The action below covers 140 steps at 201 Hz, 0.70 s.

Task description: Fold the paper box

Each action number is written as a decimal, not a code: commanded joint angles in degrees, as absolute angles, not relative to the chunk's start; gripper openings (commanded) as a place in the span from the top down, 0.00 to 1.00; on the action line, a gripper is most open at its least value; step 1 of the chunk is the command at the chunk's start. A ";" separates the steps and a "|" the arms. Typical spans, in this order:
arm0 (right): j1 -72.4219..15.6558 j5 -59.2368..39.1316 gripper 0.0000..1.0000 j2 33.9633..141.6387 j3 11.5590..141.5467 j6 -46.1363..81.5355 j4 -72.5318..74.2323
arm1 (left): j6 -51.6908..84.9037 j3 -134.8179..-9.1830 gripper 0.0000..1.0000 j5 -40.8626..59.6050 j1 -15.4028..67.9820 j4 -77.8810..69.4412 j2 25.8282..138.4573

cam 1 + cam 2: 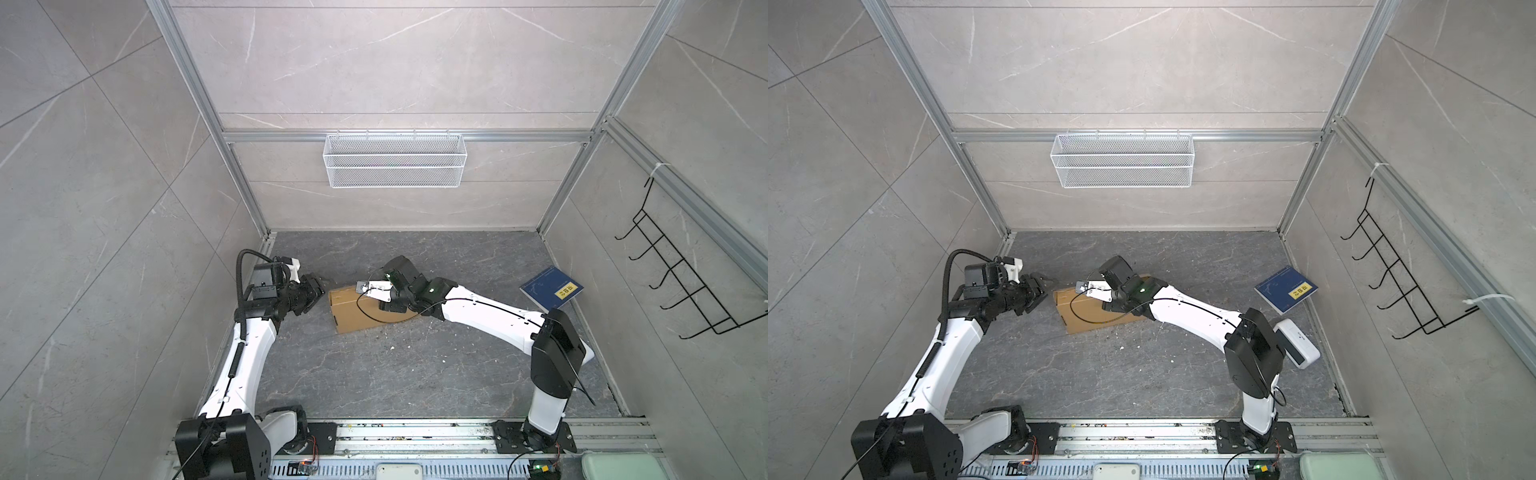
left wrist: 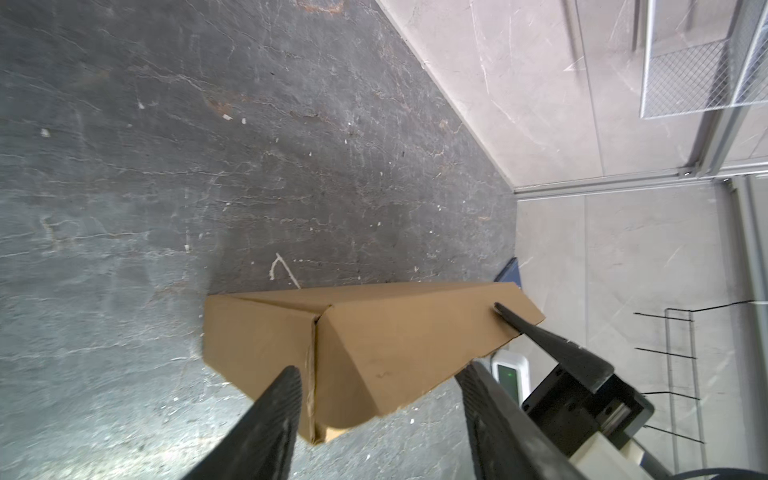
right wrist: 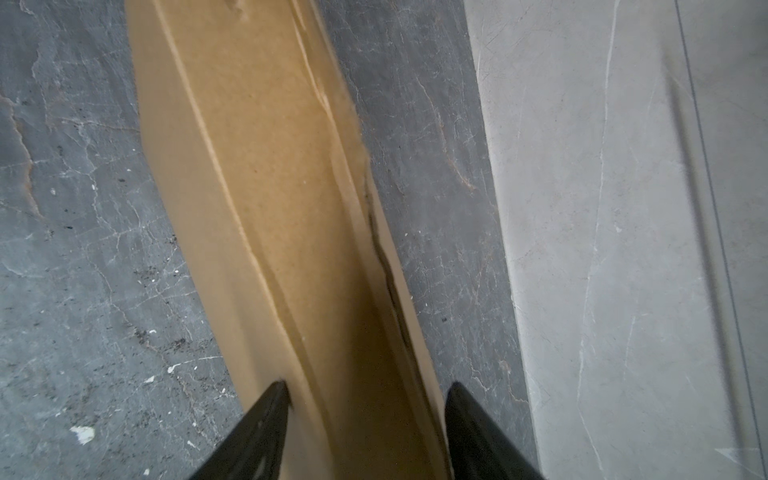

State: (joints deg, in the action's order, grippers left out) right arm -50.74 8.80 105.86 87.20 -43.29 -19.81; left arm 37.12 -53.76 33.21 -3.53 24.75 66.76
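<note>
Paper box (image 1: 347, 309), brown cardboard and partly folded, lies on the dark stone table (image 1: 415, 374) between the two grippers, with one long flap tilted up. It sits directly under the right gripper (image 3: 365, 386) and just ahead of the left gripper (image 2: 380, 370). A dark blue book (image 1: 550, 289) with a yellow label lies well apart, out behind the right gripper near the side wall. The right gripper is clamped across a long cardboard wall of the box. In its wrist view the cardboard fills the gap and both black fingertips (image 3: 274, 399) meet its edges. In the left wrist view one right finger (image 2: 540, 336) lies against the raised flap. The left gripper is released, its fingers (image 2: 282, 399) spread wide at the box's short end and holding nothing. Whether they touch the cardboard there cannot be told.
</note>
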 commanded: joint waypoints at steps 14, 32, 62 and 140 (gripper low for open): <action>-50.90 9.14 0.38 105.33 85.65 -41.57 -22.59 | 38.60 -51.85 0.44 36.22 -3.87 21.01 67.89; -50.90 9.24 0.38 105.47 85.54 -41.57 -22.50 | 38.58 -50.91 0.47 36.91 -3.86 20.62 68.49; -50.96 9.40 0.39 105.57 85.47 -41.57 -22.40 | 38.42 -49.18 0.53 37.43 -3.87 20.16 68.89; -50.90 9.62 0.39 106.07 85.78 -40.69 -22.70 | 38.88 -43.41 0.61 37.25 -4.02 18.39 67.64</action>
State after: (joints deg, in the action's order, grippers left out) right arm -50.78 8.86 105.86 86.78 -42.54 -19.88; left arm 38.72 -45.56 37.67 -3.90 16.49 67.42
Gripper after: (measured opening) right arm 0.612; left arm 0.399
